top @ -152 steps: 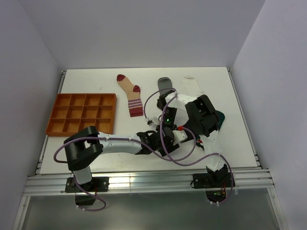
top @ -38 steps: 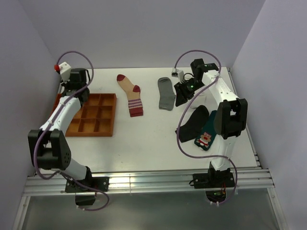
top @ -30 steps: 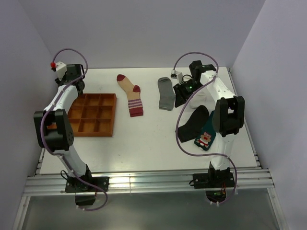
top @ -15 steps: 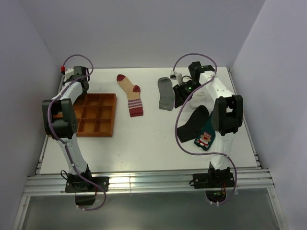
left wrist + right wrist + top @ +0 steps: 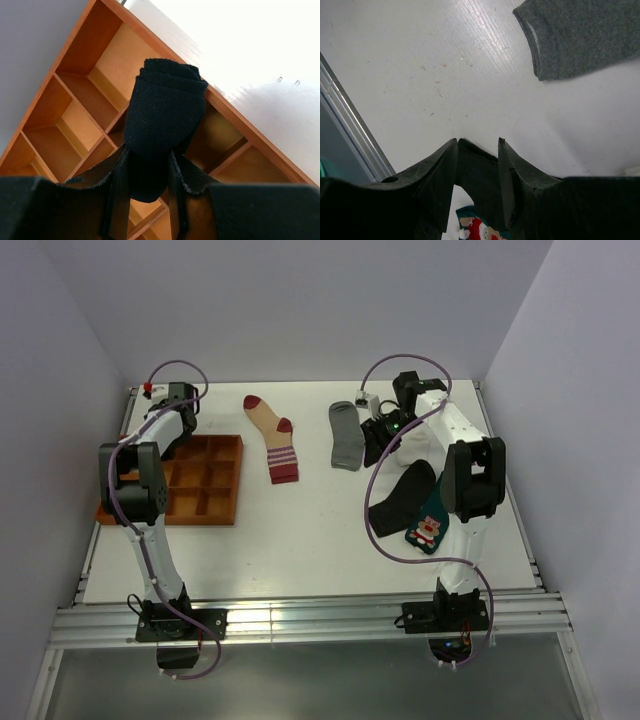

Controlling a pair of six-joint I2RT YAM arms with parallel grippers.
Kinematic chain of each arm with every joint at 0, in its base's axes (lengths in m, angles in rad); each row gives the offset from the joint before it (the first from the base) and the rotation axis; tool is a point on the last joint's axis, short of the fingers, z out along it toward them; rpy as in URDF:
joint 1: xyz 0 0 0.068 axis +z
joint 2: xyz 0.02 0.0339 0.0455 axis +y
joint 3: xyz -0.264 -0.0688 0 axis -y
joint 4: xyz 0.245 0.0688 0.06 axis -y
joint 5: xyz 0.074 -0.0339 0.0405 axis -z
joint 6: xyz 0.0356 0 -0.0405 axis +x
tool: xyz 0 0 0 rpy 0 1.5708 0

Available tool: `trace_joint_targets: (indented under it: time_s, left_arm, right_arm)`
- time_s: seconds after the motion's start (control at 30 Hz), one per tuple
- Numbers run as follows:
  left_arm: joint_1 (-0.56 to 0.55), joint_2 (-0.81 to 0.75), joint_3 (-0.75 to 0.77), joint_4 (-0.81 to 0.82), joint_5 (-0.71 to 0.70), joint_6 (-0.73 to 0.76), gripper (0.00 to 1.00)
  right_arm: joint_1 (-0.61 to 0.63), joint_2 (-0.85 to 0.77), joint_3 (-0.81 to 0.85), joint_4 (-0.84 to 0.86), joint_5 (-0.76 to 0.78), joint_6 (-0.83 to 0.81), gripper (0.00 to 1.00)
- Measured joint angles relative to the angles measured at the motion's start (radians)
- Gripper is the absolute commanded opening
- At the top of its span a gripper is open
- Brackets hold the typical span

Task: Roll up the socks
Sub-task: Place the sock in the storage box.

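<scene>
A rolled black sock is pinched between the fingers of my left gripper, which hangs over the far left compartments of the orange tray. In the top view that gripper is at the tray's back left corner. My right gripper is open just right of the flat grey sock and holds nothing. Through its gap a flat black sock and the teal Christmas sock show on the table. The beige red-striped sock lies flat at the back middle.
The orange tray sits at the table's left with several open compartments. The black sock and the Christmas sock lie beside the right arm's upright link. A metal rail runs along the table's edge.
My left arm has swung left from the middle of the table, bringing the rolled black sock over the tray. The right gripper has risen, and its jaws have widened a little.
</scene>
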Motion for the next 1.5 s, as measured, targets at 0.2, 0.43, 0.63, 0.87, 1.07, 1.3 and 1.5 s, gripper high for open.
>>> trace_joint_targets:
  time_s: [0.2,0.43,0.63,0.87,1.07,1.3,1.5]
  left_arm:
    - [-0.001,0.035,0.056,-0.053,0.013,0.013,0.0]
    - [0.017,0.073,0.116,-0.114,0.133,0.027,0.0]
    - [0.061,0.085,0.127,-0.117,0.253,0.027,0.0]
    - [0.117,0.086,0.126,-0.115,0.406,0.004,0.0]
    - [0.143,0.091,0.122,-0.108,0.48,-0.028,0.05]
    - [0.147,0.063,0.071,-0.055,0.483,-0.048,0.41]
    - [0.146,0.044,0.055,-0.036,0.516,-0.055,0.51]
  right_arm:
    - [0.0,0.0,-0.012,0.006,0.001,0.0,0.45]
    - [0.0,0.0,-0.023,0.014,0.001,0.0,0.45]
    - [0.0,0.0,-0.042,0.021,0.002,0.0,0.45]
    - [0.0,-0.001,-0.089,0.047,0.012,0.006,0.45]
    - [0.0,-0.01,-0.116,0.069,0.033,0.014,0.45]
    - [0.0,-0.029,-0.127,0.092,0.049,0.026,0.45]
    - [0.0,-0.029,-0.127,0.097,0.057,0.035,0.45]
